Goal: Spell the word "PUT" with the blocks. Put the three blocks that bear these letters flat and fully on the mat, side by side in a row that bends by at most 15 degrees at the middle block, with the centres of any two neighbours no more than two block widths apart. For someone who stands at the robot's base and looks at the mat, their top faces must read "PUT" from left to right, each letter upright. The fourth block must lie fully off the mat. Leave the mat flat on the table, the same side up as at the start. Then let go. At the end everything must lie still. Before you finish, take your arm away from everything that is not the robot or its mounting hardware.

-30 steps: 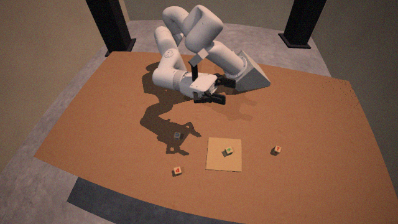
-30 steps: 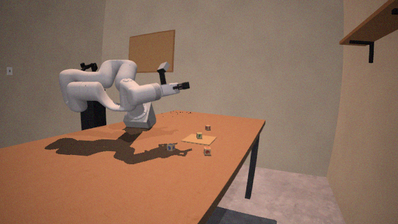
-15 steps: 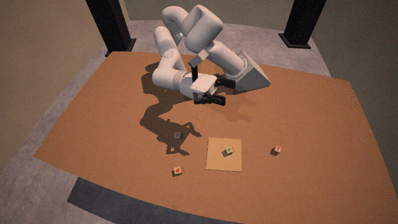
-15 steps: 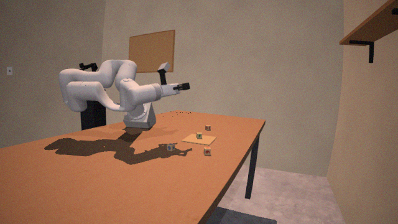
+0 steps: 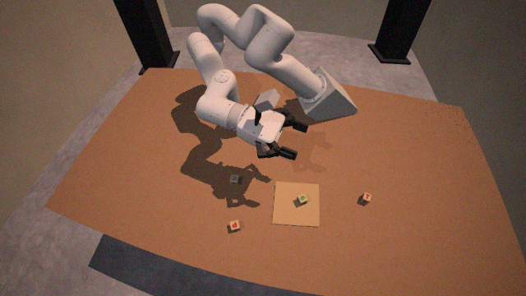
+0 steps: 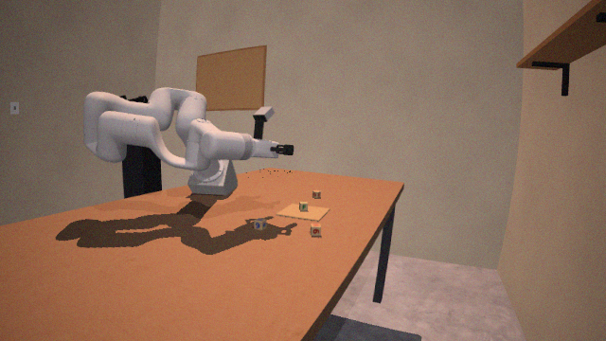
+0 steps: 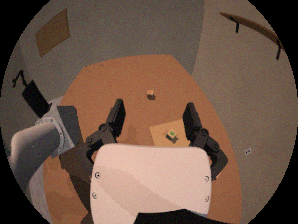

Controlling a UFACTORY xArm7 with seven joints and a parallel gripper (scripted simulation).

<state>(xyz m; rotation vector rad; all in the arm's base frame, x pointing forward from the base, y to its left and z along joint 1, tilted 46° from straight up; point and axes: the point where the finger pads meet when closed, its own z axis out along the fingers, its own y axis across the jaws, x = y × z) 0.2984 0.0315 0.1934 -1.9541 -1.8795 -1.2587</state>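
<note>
1. Across the top view, left to right: grey floor (image 5: pixel 33 242) (image 6: pixel 440 294), dark rug (image 5: pixel 173 269) (image 6: pixel 369 331) by the near edge of the brown table (image 5: pixel 394 156) (image 6: pixel 166 289) (image 7: pixel 135 75), black speckles near its far right corner
2. Around the room in the exterior view, left to right: wall switch (image 6: pixel 14 108) (image 7: pixel 248 151), black pillar (image 6: pixel 142 170), framed board (image 6: pixel 231 78) (image 7: pixel 52 32), dark table leg (image 6: pixel 384 256), wall shelf (image 6: pixel 563 40) (image 7: pixel 255 27) on black brackets
3. Left of the mat in the top view: blue-lettered U block (image 5: pixel 234 179) (image 6: pixel 259 224), within the arm's shadow; nearer the table's front edge, red-lettered P block (image 5: pixel 234 225) (image 6: pixel 315 230), off the mat too
4. Above the table: white arm (image 5: pixel 218 113) (image 6: pixel 224 144), folded back from its wedge-shaped base (image 5: pixel 343 106) (image 6: pixel 213 188); gripper (image 5: pixel 302 141) (image 6: pixel 292 150) (image 7: pixel 154 107) well apart from every block, jaws spread wide, clamped on nothing
5. Flat on the table: pale square mat (image 5: pixel 288 214) (image 6: pixel 291 212) (image 7: pixel 160 132), bearing a green-lettered block (image 5: pixel 302 199) (image 6: pixel 303 206) (image 7: pixel 171 134), set askew to the mat's edges, letter hard to tell
6. Well to the right: red T block (image 5: pixel 366 197) (image 6: pixel 316 194), crossbar towards the base side, stem towards the front edge
7. Cubes all four, so without a long axis; exact turn of the U too small to tell
</note>
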